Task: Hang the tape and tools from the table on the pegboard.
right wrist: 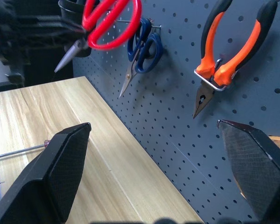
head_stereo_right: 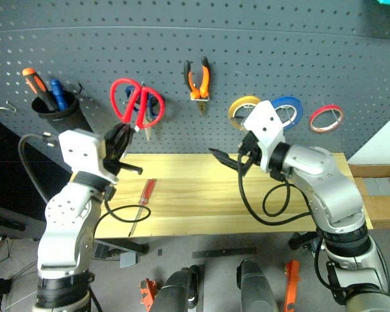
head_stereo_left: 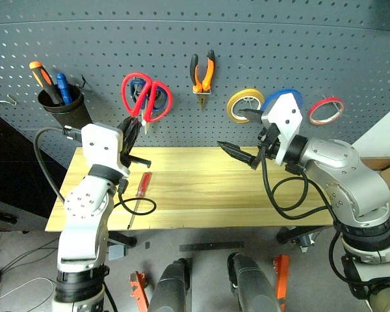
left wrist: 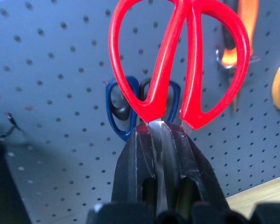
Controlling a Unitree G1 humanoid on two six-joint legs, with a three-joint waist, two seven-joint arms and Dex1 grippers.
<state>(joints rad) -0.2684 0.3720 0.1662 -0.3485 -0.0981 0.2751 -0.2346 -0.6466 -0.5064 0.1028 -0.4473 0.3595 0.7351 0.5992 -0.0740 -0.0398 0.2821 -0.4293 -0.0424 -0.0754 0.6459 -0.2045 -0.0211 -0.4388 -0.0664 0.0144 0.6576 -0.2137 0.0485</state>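
from the head camera, the left gripper (head_stereo_left: 131, 132) is raised in front of the pegboard (head_stereo_left: 195, 58), its fingers pinched on the blades of the red scissors (head_stereo_left: 146, 97), whose handles stand up against the board beside the blue scissors (head_stereo_right: 155, 112) hanging behind them. the pliers (head_stereo_left: 203, 73) hang on a hook further right, and the yellow roll (head_stereo_left: 245, 104), blue roll (head_stereo_left: 283, 99) and red tape (head_stereo_left: 326, 110) hang in a row beyond them. the red screwdriver (head_stereo_left: 140, 194) lies on the table (head_stereo_left: 201, 195) near the left arm. a black cup (head_stereo_left: 64, 104) on the board holds an orange-handled and a blue-handled screwdriver. the right gripper (head_stereo_left: 247, 136) hovers above the table with its fingers spread wide and nothing between them.

from the left wrist, the black fingers (left wrist: 135, 172) clamp the steel blades just below the red handles, and the blue scissors show through the loops.

from the right wrist, two spread fingers (right wrist: 60, 172) frame the tabletop and board; the pliers hang from a metal hook, the blue scissors hang point down, and the red scissors are held in the other gripper beside them.
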